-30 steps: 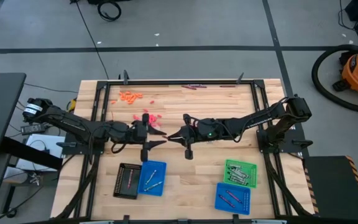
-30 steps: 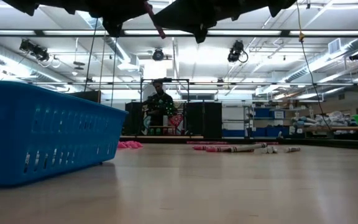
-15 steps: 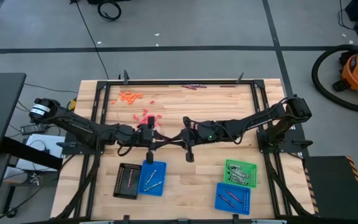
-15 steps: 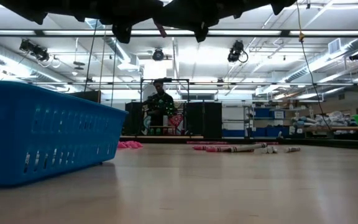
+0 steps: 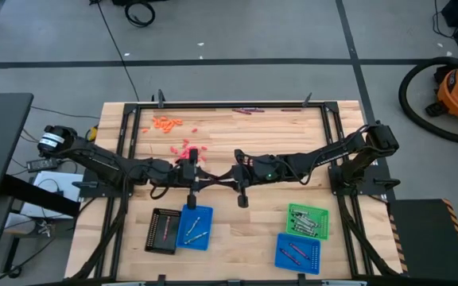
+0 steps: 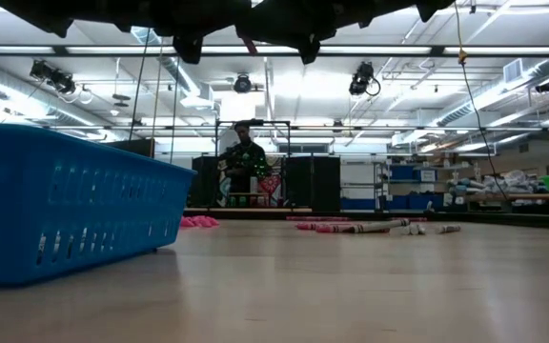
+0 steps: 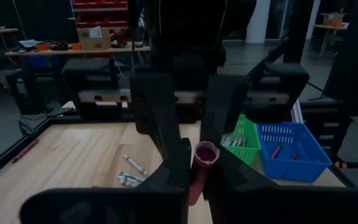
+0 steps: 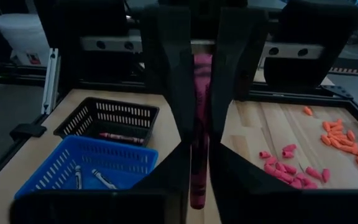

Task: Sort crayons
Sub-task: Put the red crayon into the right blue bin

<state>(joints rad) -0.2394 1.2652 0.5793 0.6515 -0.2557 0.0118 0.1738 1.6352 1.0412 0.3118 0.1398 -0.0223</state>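
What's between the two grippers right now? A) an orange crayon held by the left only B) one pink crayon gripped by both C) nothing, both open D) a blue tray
B: both wrist views show the same pink crayon clamped between each arm's fingers, and in the high view the left gripper and right gripper meet tip to tip above the middle of the table.

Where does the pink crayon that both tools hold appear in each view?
High view: the pink crayon hardly shows, at mid-table where the left tool and the right tool meet.
Low view: a short stick at the top edge, under the dark arms.
Left wrist view: below centre, between the fingers.
Right wrist view: centre, between the fingers.
Shared landmark: the two tools meeting tip to tip.
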